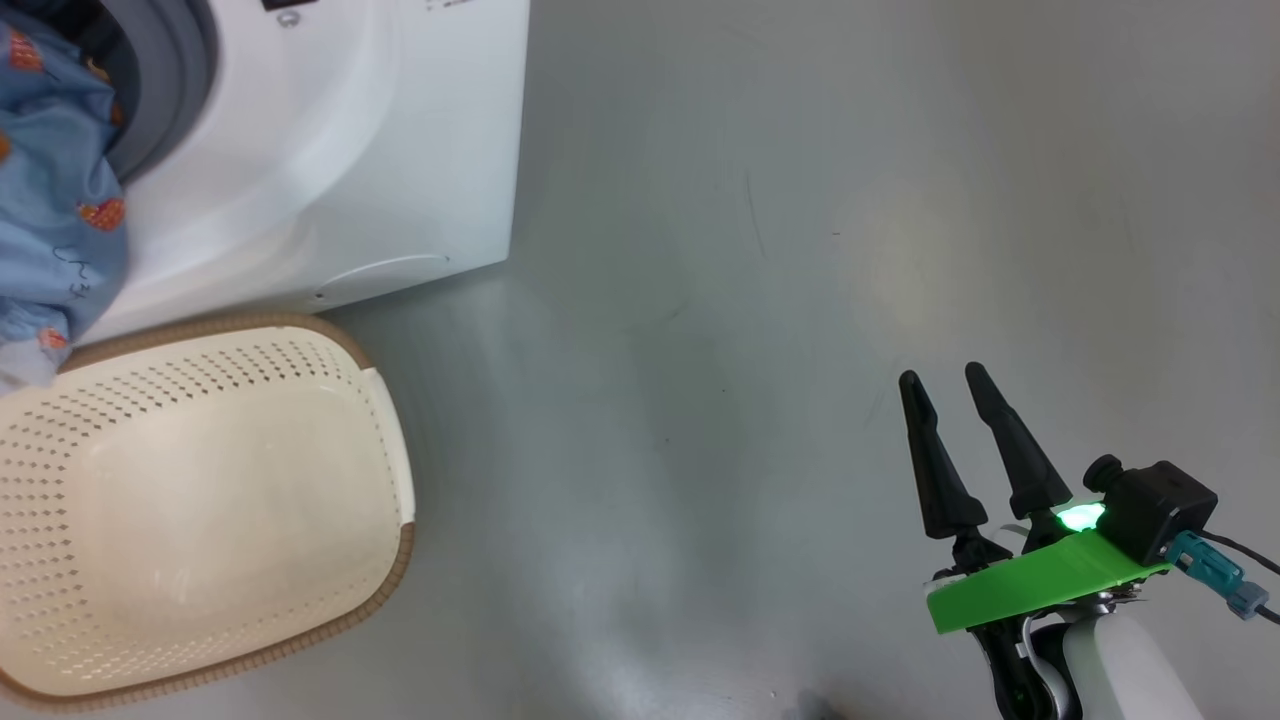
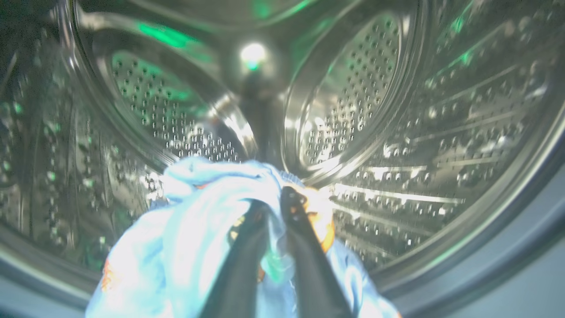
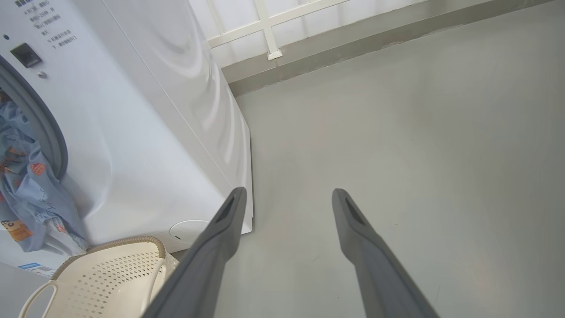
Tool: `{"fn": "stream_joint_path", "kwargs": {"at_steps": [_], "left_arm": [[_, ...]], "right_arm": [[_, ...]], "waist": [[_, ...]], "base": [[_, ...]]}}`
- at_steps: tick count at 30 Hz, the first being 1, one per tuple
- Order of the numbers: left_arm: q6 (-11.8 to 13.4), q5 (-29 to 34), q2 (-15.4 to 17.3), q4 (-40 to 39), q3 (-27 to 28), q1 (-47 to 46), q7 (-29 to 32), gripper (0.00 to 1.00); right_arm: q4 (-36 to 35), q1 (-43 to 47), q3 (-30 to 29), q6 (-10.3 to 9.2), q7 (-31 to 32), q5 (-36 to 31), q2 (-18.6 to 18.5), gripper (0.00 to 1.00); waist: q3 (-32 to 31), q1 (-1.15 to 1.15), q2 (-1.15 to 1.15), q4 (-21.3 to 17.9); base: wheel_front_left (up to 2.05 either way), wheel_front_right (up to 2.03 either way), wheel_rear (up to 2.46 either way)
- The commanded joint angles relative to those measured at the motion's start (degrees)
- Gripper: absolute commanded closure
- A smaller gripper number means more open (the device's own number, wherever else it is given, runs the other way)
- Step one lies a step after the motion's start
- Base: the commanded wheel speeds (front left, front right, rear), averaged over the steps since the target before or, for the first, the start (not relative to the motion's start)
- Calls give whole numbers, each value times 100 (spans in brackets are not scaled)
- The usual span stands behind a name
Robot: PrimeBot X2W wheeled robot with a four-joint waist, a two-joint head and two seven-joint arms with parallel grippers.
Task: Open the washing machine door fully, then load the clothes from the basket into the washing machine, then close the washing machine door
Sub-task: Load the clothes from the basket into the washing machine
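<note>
Grey floor (image 1: 750, 300) holds one washing machine (image 1: 330, 150) at eleven o'clock, one basket (image 1: 390, 470) at eight. Right gripper (image 1: 942, 375) gapes; left gripper (image 2: 274, 201) amid clothes (image 2: 185, 221), grip unclear.

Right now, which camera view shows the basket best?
The head view: the basket lies nearly whole there, inside bare. The right wrist view catches one end with a handle; the left wrist view looks into the drum.

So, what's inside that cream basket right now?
No clothing shows in the basket; its smooth floor looks bare. One corner is covered by blue clothes hanging out of the washing machine.
</note>
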Motion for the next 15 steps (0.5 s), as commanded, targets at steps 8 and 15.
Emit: {"fn": "stream_joint_path", "kwargs": {"at_steps": [8,15], "left_arm": [[-8,-278,173,210,-133,200,-30,0],[-8,-534,8,-17,-262,580,-30,0]], "right_arm": [[-97,-16,117,9,-27,-20,-106,0],[-101,-83,104,9,-27,-47,-229,0]], "waist": [[-143,0,0,187],[-281,0,0,432]], "base": [[0,0,0],[0,0,0]]}}
